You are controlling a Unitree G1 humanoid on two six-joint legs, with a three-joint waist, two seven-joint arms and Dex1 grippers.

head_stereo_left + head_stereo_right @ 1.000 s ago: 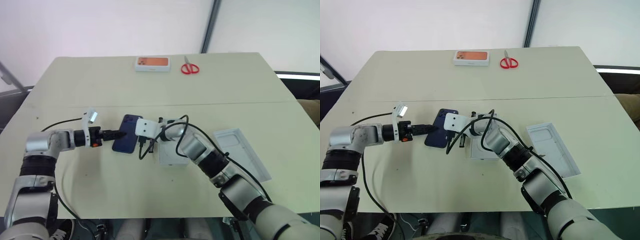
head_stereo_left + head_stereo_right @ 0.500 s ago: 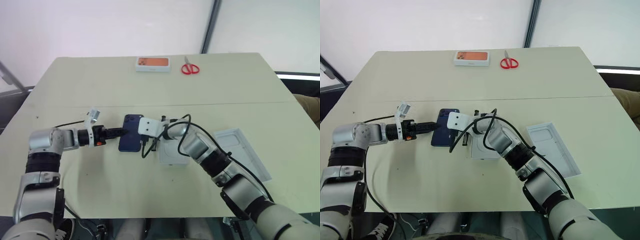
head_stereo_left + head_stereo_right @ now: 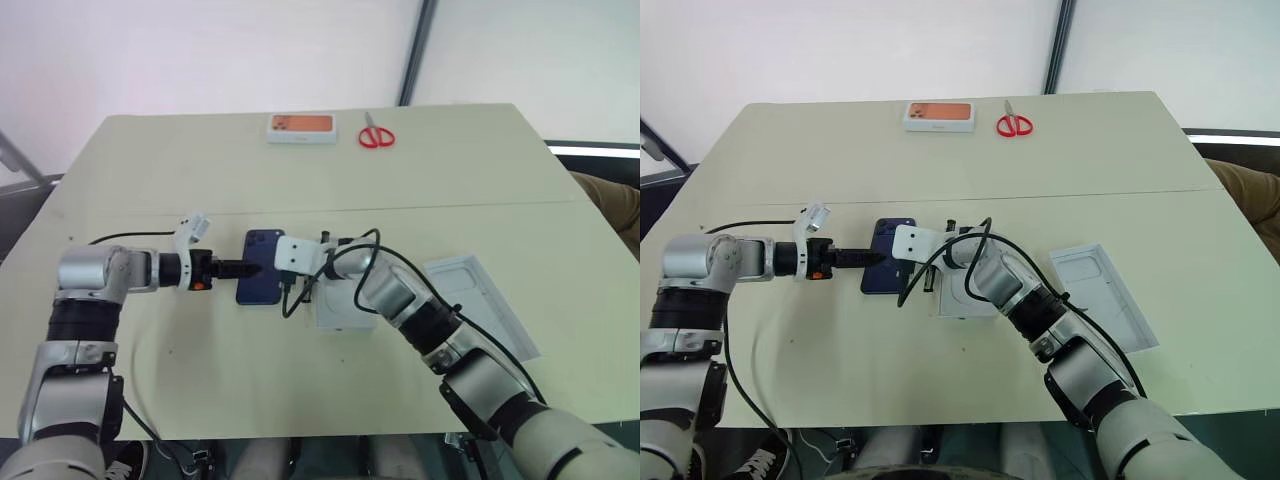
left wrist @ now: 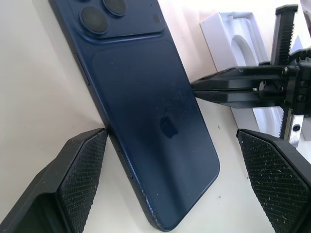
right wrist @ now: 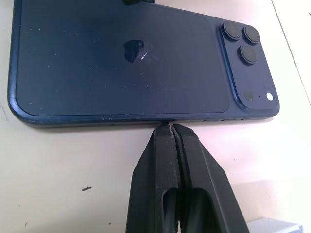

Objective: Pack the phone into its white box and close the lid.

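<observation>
You have the phone (image 3: 262, 280) lying back-up on the desk (image 3: 300, 190) between your 2 pincers: the left pincer (image 4: 170, 165) is spread wide astride its near end, and the right pincer (image 5: 170, 133), pressed together, touches its long edge.

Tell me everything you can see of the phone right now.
The phone is a dark navy-blue slab with rounded corners, lying flat and back-up on the table, left of the white box. Its wide camera bump carries three lenses; the matte back is finely scuffed. The shut right gripper presses its tips against one long edge. The open left gripper straddles it, one finger at the opposite edge.
</observation>
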